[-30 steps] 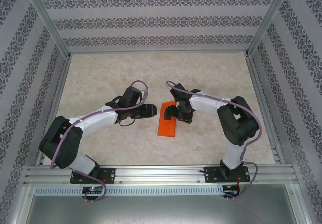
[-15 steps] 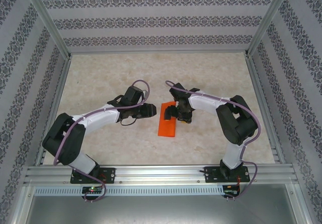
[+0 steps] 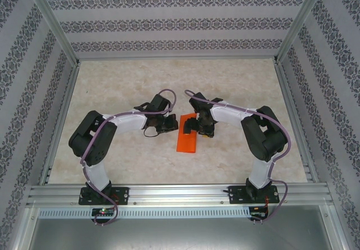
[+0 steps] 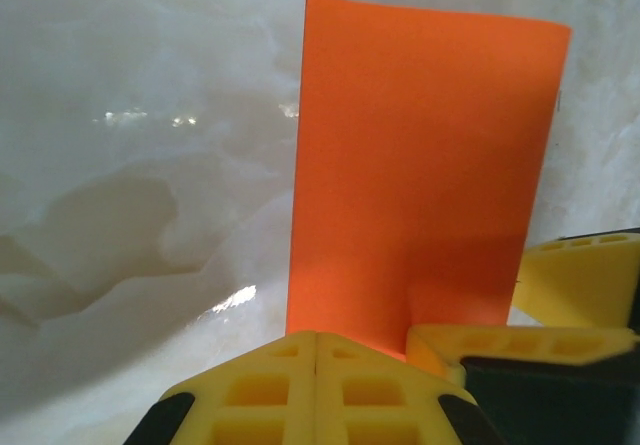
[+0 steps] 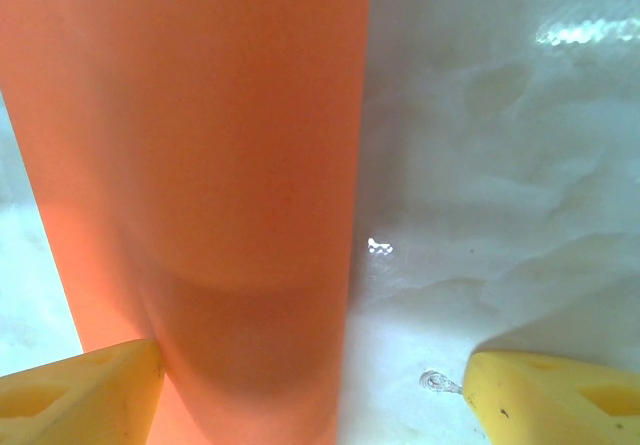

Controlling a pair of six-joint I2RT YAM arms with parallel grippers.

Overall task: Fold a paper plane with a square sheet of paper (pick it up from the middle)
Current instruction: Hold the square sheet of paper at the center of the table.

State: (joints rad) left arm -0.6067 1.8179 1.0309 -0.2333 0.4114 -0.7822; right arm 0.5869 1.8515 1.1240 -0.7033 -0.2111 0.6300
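The square sheet of paper point(image 3: 187, 141) lies on the table between the arms, bright orange and folded into a long narrow rectangle; a pointed paper plane is out of view. My left gripper point(image 3: 170, 124) is shut, its yellow tips point(image 4: 316, 360) meeting at the paper's point(image 4: 420, 165) left edge near its far end; whether paper is pinched between them is hidden. My right gripper point(image 3: 195, 125) is low over the same far end. It is open point(image 5: 320, 405), with the orange strip point(image 5: 200, 145) running between its yellow fingers point(image 5: 85, 395). One of those fingers point(image 4: 500, 343) is close beside my left tips.
The pale marbled table top point(image 3: 140, 81) stretches around the paper. Patterned walls and aluminium posts point(image 3: 53, 22) enclose it on three sides. An aluminium rail point(image 3: 180, 192) carrying both arm bases runs along the near edge.
My left arm has swung its elbow up and to the right, and its gripper has edged right toward the paper. The right arm and the paper have stayed put.
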